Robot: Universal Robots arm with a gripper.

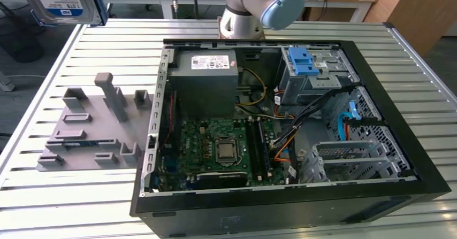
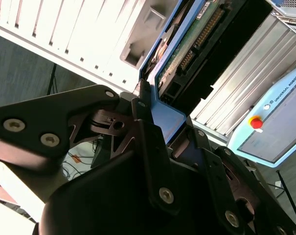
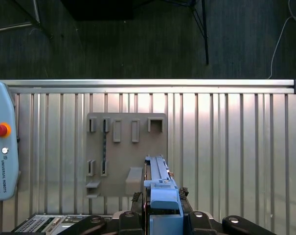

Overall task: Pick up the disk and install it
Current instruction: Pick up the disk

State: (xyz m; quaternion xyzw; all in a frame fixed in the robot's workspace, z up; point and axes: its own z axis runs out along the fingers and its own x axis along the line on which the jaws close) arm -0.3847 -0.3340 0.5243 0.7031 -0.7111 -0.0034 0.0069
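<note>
Ribbed metal tabletop (image 1: 43,196) bears the open black computer case (image 1: 286,209). My black gripper (image 3: 160,196) is clamped on the flat silver hard drive in its blue carrier frame (image 1: 63,2), held aloft, well apart from the case. I judge pickup done, installation not.

In the exterior view the arm (image 1: 260,6) stands at twelve o'clock, showing a grey joint with a blue cap. In both wrist views the gripper (image 3: 160,195) clamps its black fingers (image 2: 148,142) on the disk (image 3: 155,171).

Cables (image 1: 325,104) clutter the case (image 1: 286,213); the disk (image 1: 61,1) hangs clear.
</note>
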